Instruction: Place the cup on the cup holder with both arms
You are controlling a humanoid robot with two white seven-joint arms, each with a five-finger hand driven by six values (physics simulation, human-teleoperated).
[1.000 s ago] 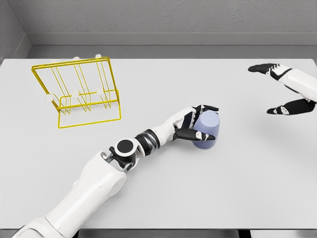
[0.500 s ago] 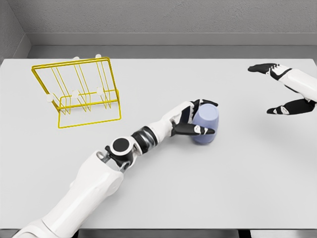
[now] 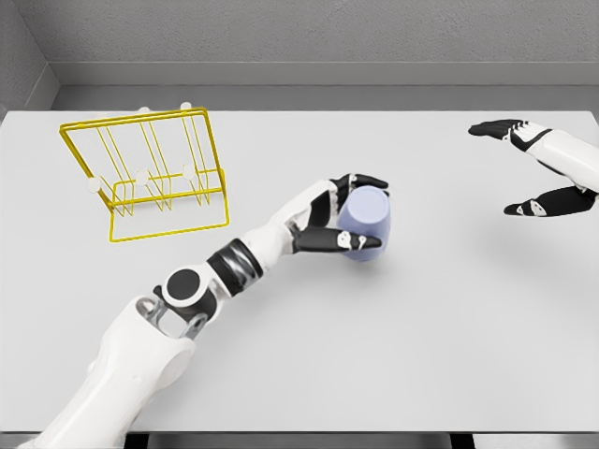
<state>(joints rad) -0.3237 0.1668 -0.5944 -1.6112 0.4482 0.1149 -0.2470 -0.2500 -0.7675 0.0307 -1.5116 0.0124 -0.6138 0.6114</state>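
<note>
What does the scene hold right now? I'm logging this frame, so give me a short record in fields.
cup: pale blue, upside down, near the table's middle
left hand: fingers wrapped around the cup
right hand: open, at the right edge, holding nothing
rack: yellow wire, far left, no cup on it
table: white

— From where is the scene being seen?
— From up on the robot's head; the table [image 3: 449, 355] is being looked down on, with the back wall [image 3: 309, 33] being shown far off.
</note>
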